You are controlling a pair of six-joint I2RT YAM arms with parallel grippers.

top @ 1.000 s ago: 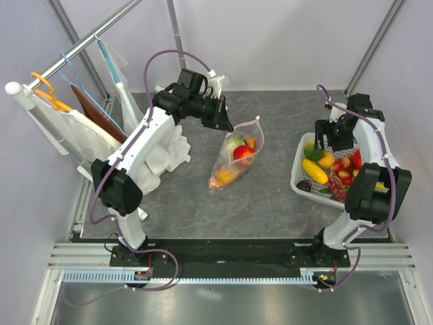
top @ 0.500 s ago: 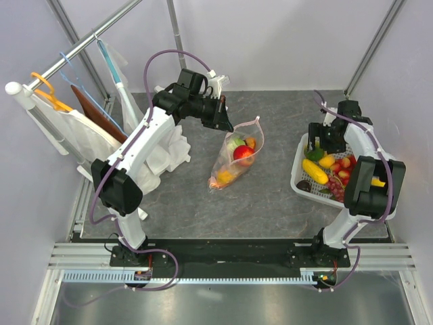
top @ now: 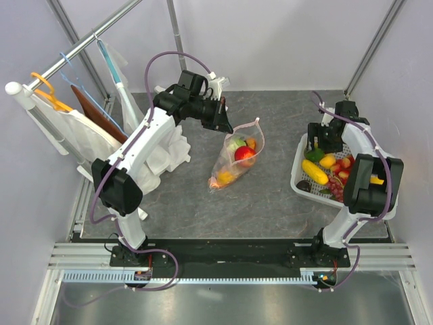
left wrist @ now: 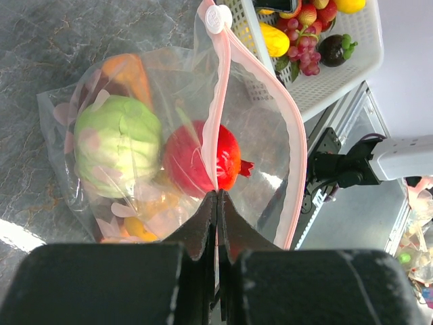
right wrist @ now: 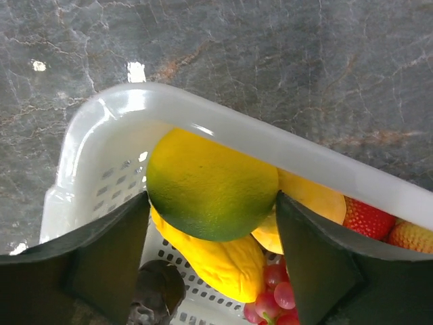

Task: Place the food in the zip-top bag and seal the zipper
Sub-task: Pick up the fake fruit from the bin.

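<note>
Zip-top bag (top: 234, 160) lies on the grey table (top: 270, 203) between the two arms. Its mouth points toward the back and is propped up. The left gripper (left wrist: 218, 202) has its fingers pressed together on one lip of the pink zipper (left wrist: 295, 145), lifting that edge so the mouth gapes. The white slider tab (left wrist: 215, 16) sits at the far end of the strip, so the seal is fully undone. Through the clear plastic a green cabbage (left wrist: 116, 145), a red fruit (left wrist: 199, 162) and an orange piece (left wrist: 128, 74) already rest inside.

Well apart on the right, the white basket (right wrist: 101, 115) is heaped with more toy food. The right gripper (right wrist: 213, 203) is down in its back left corner. Its fingers are spread wide, one on each side of a round yellow-green fruit (right wrist: 210, 183). The fruit fills the gap and seems to touch both pads, but I cannot tell whether the pads are pressing on it yet.

The step in hand looks like another pick in the filling stage, with the sealing still some way off. The next move calls for a firm squeeze on that rounded, likely slippery fruit, then a lift clear of the basket rim. After that comes a carry across to the mouth, with the drop aimed between the two zipper lips. Meanwhile the left pinch has to hold its height so the opening does not sag shut.
</note>
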